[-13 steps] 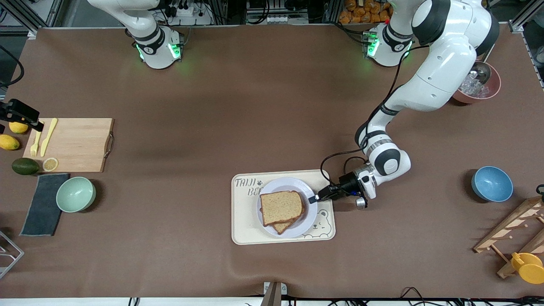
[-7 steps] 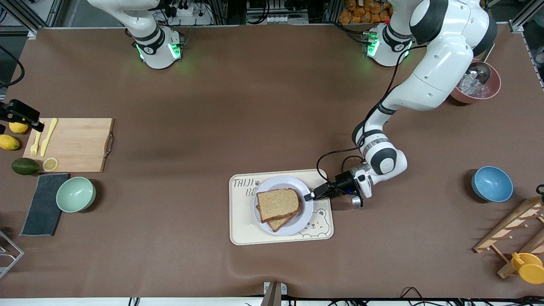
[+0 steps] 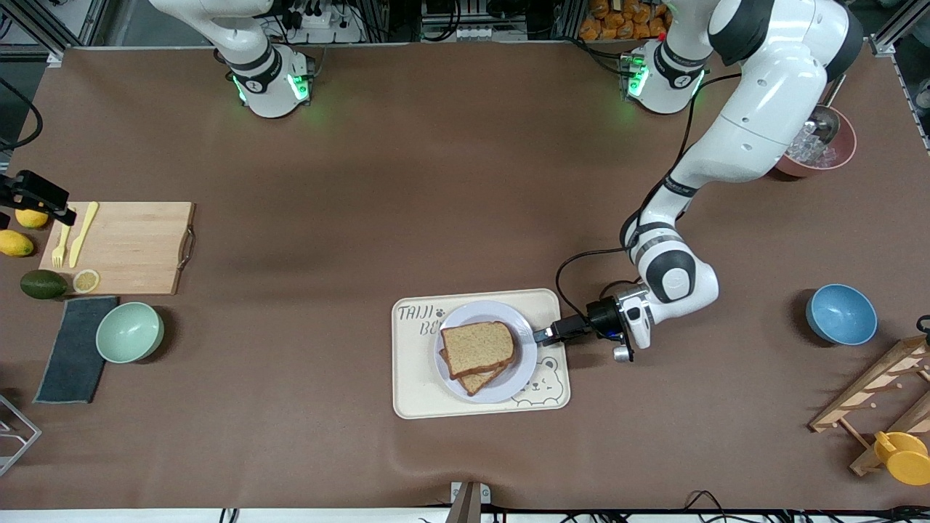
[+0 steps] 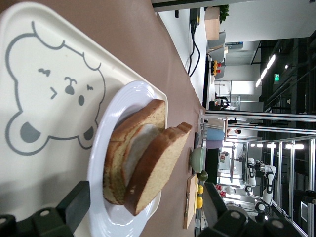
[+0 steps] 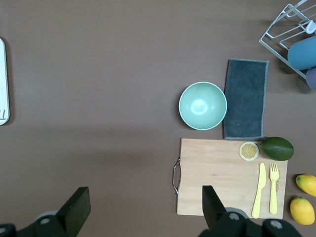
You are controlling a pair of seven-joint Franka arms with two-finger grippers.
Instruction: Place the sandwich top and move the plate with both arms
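The right pincer point(image 5: 140, 217) waits high over the cutting board point(image 3: 134, 247), fingers spread wide, empty. The sandwich top point(image 3: 477, 349) lies on the lower slice on the plate point(image 3: 524, 363), on the bear tray point(image 3: 410, 385). The left pincer point(image 3: 541, 335), open and empty, sits just beside the plate's rim.

You're looking at two glossy white jointed arms with black joint bands; the left arm point(image 3: 755, 116) trails a black cable to its black end effector point(image 3: 541, 335). Both round bases point(image 3: 270, 86) glow green, each bearing a small dark marking.
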